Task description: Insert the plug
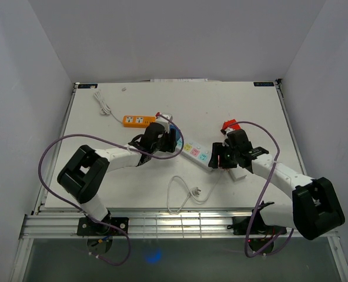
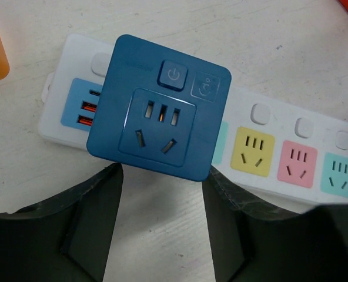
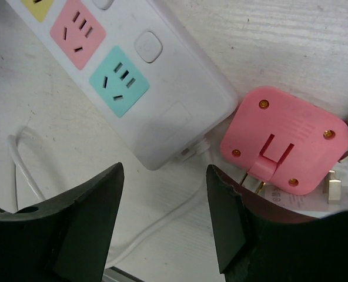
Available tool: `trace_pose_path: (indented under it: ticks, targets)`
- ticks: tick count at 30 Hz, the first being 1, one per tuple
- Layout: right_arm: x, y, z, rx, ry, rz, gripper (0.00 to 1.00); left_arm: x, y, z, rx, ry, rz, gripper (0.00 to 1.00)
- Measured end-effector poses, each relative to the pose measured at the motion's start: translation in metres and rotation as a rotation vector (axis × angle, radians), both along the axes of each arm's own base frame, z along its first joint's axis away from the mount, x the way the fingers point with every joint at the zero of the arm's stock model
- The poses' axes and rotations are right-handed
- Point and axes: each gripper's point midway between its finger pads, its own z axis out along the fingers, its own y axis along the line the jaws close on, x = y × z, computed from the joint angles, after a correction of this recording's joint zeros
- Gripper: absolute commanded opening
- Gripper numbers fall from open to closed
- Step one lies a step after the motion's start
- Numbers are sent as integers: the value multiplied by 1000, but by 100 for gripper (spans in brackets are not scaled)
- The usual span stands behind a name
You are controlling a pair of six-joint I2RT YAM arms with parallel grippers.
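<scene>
The blue plug block (image 2: 156, 126) sits on the left end of the white power strip (image 2: 280, 114), its own socket face and power button turned up, its body skewed a little against the strip's long edge. I can't tell whether it is pushed fully home. The left tool (image 2: 162, 200) hangs just short of it with its jaws spread and nothing between them. The dark fingers (image 2: 97, 223) come right up to the block's near edge, which is wider than the gap, though whether a tip touches it I can't make out.

Beside the block on the strip run a yellow, a pink and a teal socket, each with a small white button above – all uncovered. An orange strip (image 1: 136, 120) lies just beyond the left tool on the desk (image 1: 250, 106).

The right tool (image 3: 165, 182) hovers over the strip's far end, jaws likewise wide and holding nothing. The strip's rounded end and its white cord (image 3: 162, 229) lie in front of the gap. Just right of that end a pink adapter (image 3: 285, 126) lies back-up, close to the strip but apart from it – metal pins (image 3: 334, 189) peek out at its lower edge.

Nearer the arm bases a loose white cable (image 1: 177, 197) curls on the desk, well clear of both tools, and a red object (image 1: 230, 124) rests behind the right one
</scene>
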Motion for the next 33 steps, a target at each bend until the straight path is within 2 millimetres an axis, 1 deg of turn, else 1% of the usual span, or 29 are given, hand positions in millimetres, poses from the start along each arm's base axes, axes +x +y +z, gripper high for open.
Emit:
trace_pose_path:
  ticks: [4, 6, 9, 12, 15, 16, 17, 18, 19, 20, 21, 23, 25, 27, 29, 33]
  targets:
    - [4, 5, -13, 3, 29, 8, 63, 9, -1, -6, 21, 10, 21, 59]
    - [6, 8, -19, 2, 47, 12, 63, 17, -4, -7, 22, 17, 27, 58]
    - [14, 17, -18, 17, 55, 25, 62, 31, -4, -6, 6, 25, 39, 58]
    - [26, 24, -13, 30, 40, 30, 63, 42, 3, -2, -10, 28, 56, 62]
    - [36, 26, -3, 33, 5, 27, 63, 45, 8, 1, -17, 31, 61, 71]
    - [38, 26, 1, 33, -11, 26, 65, 44, 8, 2, -20, 34, 57, 72]
    - [40, 25, 5, 30, -26, 22, 67, 41, 9, 4, -25, 32, 51, 77]
    - [41, 24, 9, 27, -40, 17, 75, 36, 10, 8, -29, 31, 45, 81]
    - [42, 22, 12, 22, -51, 12, 78, 32, 12, 12, -35, 28, 41, 85]
    - [42, 19, 16, 12, -64, 6, 81, 28, 13, 19, -44, 18, 37, 95]
    - [42, 15, 20, 0, -78, -3, 84, 24, 15, 25, -50, 7, 33, 98]
    - [43, 9, 28, -18, -112, -21, 87, 18, 18, 39, -74, -19, 33, 98]
    - [46, 0, 40, -41, -161, -54, 86, 11, 24, 51, -92, -48, 36, 98]
    - [48, -9, 45, -68, -183, -86, 86, 6, 28, 58, -109, -70, 43, 98]
    - [48, -19, 42, -110, -177, -128, 89, 2, 30, 60, -124, -82, 45, 98]
    - [41, -36, 22, -194, -101, -186, 91, -2, 32, 52, -128, -73, 49, 98]
